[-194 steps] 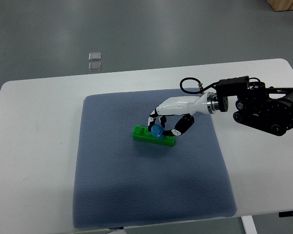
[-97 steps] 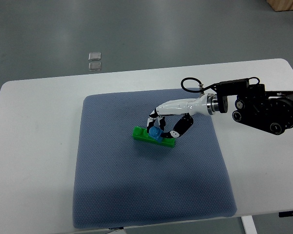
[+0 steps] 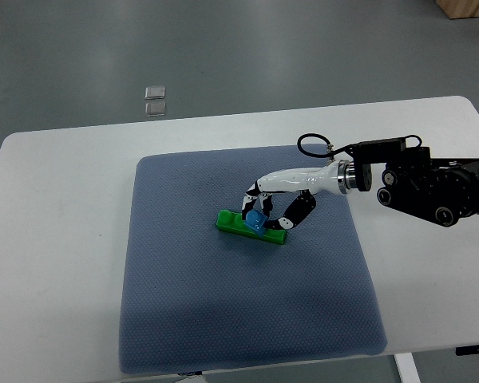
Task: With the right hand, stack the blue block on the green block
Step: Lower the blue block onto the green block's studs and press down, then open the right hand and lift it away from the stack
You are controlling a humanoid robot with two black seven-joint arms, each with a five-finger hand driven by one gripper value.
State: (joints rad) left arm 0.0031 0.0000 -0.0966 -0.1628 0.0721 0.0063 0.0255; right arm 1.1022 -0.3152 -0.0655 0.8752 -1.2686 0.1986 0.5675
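- Pinching the blue block (image 3: 254, 220), the fingers (image 3: 251, 199) of the right hand (image 3: 273, 206) grasp it from both sides, probably to keep it square for seating.
- It sits on top of the green block (image 3: 250, 227), roughly at its middle, touching it.
- That green piece lies near the centre of the grey mat (image 3: 223, 319), which cushions the tabletop (image 3: 56, 239).
- No left hand shows.

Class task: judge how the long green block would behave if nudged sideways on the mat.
The green block looks rigid and lies flat and long, so it would probably slide or pivot, not roll. The textured blue mat likely adds grip.
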